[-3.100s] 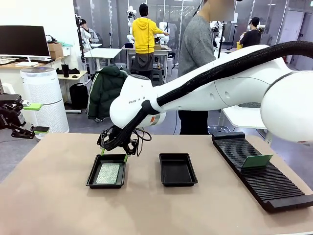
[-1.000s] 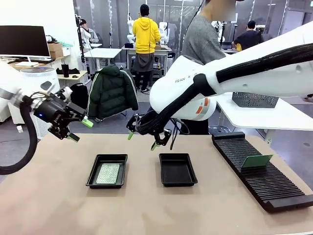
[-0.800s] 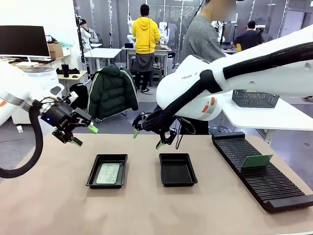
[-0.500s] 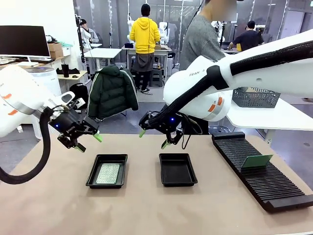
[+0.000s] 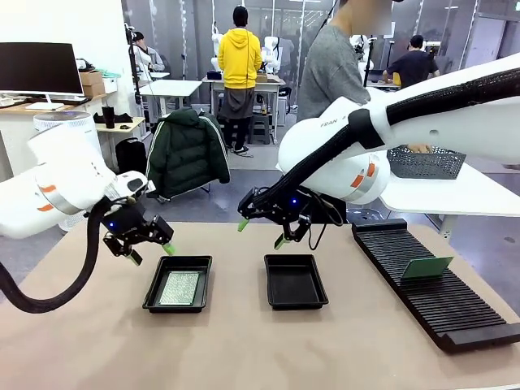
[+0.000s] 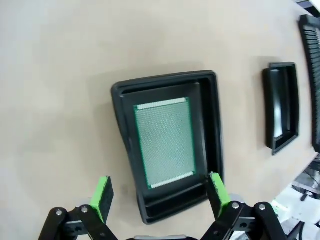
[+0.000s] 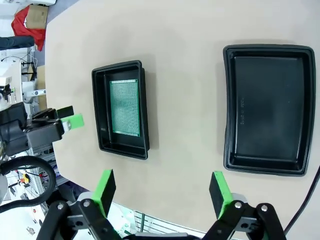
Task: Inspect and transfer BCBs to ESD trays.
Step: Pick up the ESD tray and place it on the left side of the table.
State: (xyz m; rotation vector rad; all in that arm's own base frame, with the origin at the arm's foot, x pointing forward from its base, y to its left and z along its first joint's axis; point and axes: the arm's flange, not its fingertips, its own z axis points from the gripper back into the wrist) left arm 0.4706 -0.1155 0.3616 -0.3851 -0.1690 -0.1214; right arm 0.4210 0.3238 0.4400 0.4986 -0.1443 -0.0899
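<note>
Left tool hovers spread and empty; just below it a tray holds a green board. Right tool, also spread, hangs above the empty tray.

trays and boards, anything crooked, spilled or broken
Nothing stands out. One board lies flat inside the left tray, the right tray sits empty and square beside it, and a second board stands slotted in the rack.

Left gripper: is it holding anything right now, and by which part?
Nothing. The left gripper hangs open in the air near the left tray, and the board lies flat in that tray, untouched.
</note>
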